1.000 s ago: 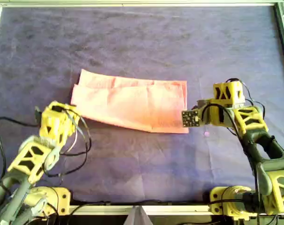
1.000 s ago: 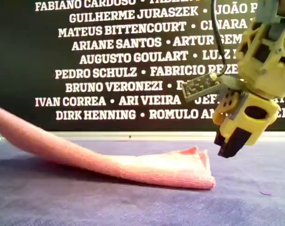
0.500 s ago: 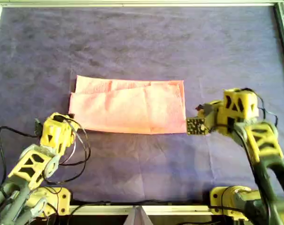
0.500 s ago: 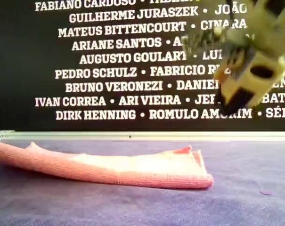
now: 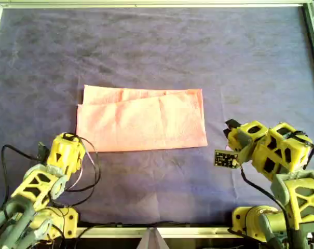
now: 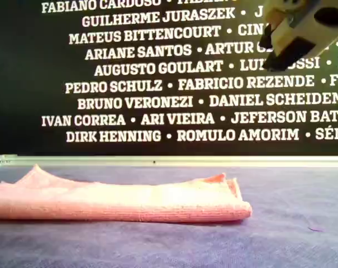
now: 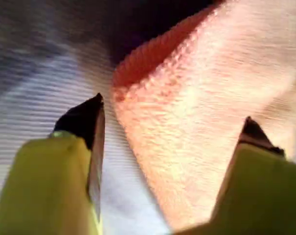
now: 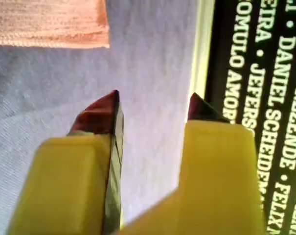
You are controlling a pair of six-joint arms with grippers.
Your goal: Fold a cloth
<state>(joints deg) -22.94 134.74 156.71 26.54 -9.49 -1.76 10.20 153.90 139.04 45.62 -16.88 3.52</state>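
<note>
Covering the whole bench (image 5: pixel 162 41) is a purple-grey sheet framed by a pale rail, with a black wall of white printed names (image 6: pixel 157 84) behind, and the pink cloth (image 5: pixel 141 119) lies folded flat near the middle. My first claw (image 7: pixel 170 129), at the overhead view's left, hangs with its tips spread wide just off a cloth corner, gripping nothing, while my second claw (image 8: pixel 152 105), at the right, is parted over bare sheet, apart from the cloth's right edge. The first wrist view is blurred, and the exterior view cuts off the raised claw.
</note>
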